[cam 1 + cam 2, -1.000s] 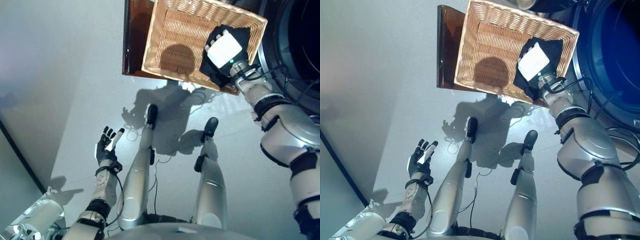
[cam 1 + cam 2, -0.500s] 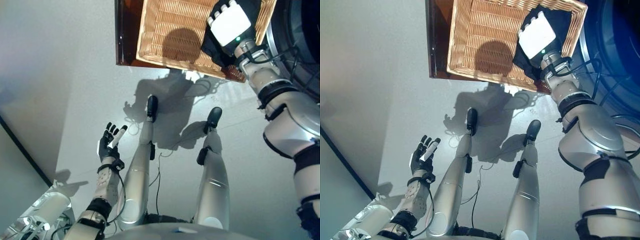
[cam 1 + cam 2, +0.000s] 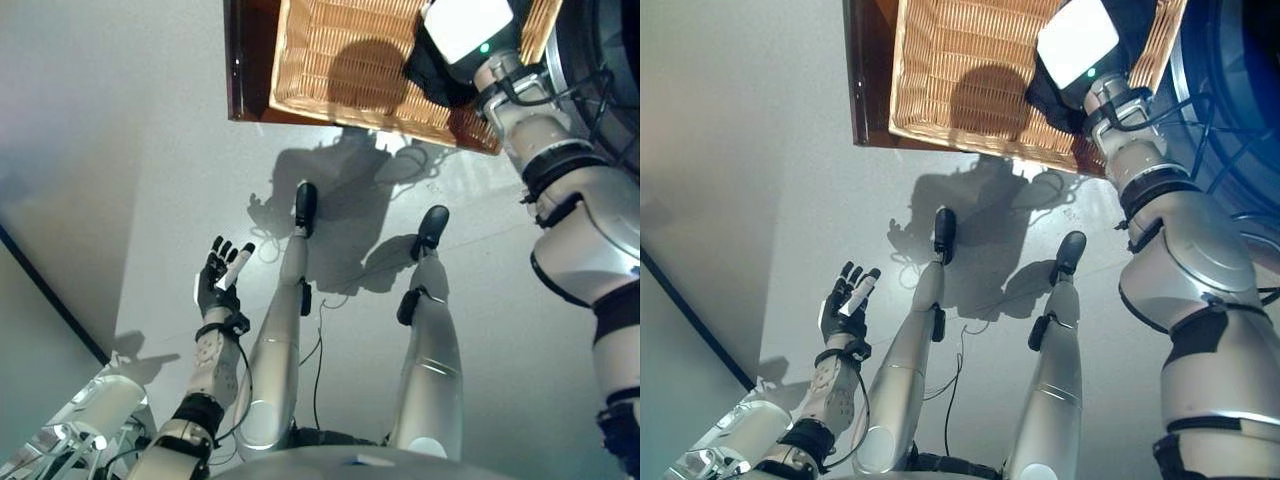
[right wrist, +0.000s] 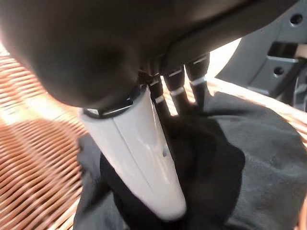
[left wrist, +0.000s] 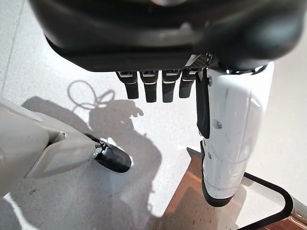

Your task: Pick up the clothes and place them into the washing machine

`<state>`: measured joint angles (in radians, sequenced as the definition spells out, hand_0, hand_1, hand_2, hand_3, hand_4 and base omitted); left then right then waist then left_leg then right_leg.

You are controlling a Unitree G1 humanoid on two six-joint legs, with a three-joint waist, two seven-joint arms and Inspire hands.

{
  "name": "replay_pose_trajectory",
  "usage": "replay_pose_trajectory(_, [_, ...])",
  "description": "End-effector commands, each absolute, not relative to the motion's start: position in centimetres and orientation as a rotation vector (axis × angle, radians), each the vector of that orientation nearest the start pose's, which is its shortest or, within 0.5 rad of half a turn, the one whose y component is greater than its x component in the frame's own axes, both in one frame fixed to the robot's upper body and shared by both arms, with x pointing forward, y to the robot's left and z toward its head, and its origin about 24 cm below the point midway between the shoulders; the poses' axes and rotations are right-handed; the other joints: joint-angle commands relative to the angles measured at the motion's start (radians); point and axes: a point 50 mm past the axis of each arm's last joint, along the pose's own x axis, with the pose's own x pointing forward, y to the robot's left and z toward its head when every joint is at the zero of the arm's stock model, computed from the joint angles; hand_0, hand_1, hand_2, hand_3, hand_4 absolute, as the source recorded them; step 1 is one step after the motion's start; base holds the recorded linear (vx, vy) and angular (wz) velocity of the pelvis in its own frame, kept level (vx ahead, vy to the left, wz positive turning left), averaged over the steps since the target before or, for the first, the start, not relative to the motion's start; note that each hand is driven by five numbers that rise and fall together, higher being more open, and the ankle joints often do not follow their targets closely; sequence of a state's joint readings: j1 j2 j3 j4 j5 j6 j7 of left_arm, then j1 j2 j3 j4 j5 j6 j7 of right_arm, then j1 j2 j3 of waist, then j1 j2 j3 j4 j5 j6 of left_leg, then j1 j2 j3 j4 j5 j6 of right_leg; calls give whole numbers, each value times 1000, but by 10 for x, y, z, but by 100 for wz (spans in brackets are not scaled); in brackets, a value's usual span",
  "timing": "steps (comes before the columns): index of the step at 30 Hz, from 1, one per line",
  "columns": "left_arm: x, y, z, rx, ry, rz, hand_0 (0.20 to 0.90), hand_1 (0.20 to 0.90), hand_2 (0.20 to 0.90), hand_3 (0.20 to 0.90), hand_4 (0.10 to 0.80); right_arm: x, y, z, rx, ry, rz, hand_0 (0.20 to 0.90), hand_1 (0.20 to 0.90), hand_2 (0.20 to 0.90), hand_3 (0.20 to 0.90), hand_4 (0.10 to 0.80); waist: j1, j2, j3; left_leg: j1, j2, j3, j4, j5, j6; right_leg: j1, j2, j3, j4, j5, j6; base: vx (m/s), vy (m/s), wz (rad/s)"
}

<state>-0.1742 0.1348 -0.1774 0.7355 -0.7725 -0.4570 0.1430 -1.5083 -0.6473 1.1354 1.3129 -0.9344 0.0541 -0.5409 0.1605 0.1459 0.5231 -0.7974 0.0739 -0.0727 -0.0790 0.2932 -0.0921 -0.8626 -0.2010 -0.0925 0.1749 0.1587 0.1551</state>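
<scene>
Right hand [image 4: 144,158] down inside wicker laundry basket [image 3: 340,60] at 12 o'clock, fingers and white-covered thumb still nearly open, starting to close on black garment [image 4: 230,158]. Garment bunched in basket's corner toward 1 o'clock, beside dark washing machine drum [image 3: 1240,90] at 2 o'clock. Basket resting on brown wooden stand [image 3: 245,70]. Left hand [image 3: 218,285] idle at 8 o'clock, fingers straight, holding nothing.

The right hand [image 4: 139,158] reaches far forward, fingers [image 4: 180,91] and thumb nearly open and starting to close, while the left hand [image 3: 215,290] hangs low, fingers straight.
</scene>
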Motion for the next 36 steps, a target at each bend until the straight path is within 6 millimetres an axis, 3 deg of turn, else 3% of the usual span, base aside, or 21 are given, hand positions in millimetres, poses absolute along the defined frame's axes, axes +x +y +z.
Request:
replay_pose_trajectory(1, [242,206,-43,-423,127,401,900,900,900,900,800,407,-222,340,-2350,-529,-655,200,200,200,200,300,21,46,-3,-26,5,33,-8,-29,-67,-7,-14,39,-55,4,0,6,7,5])
replay_pose_trajectory(17, [241,213,-49,-408,157,438,900,900,900,900,800,403,-221,353,-2235,-583,-725,200,200,200,200,300,13,52,-3,77,3,43,-8,-42,-67,92,-19,45,-58,-5,1,2,2,1])
replay_pose_trajectory(26, [232,217,-60,-421,205,502,900,900,900,900,800,408,-176,342,-1762,-750,-605,200,200,200,200,300,-7,7,-3,175,14,57,-3,-58,-40,152,-1,72,-37,-20,-5,8,0,-6])
replay_pose_trajectory(30, [227,222,-64,-418,224,537,900,900,900,900,800,407,-159,335,-1558,-808,-529,200,200,200,200,300,-27,-17,-3,166,1,64,124,-110,-31,177,-5,77,-15,-27,-13,-6,-14,-7])
replay_pose_trajectory(34, [223,227,-66,-408,236,551,900,900,900,900,800,404,-145,332,-1530,-870,-459,200,200,200,200,300,-45,-35,-3,156,-2,76,213,-154,-34,199,-1,82,7,-36,-19,0,0,0])
replay_pose_trajectory(36, [215,233,-73,-397,270,581,900,900,900,900,800,401,-131,322,-1524,-918,-375,200,200,200,200,300,-63,-55,-3,184,11,98,268,-198,-31,227,9,97,31,-49,-22,39,18,-4])
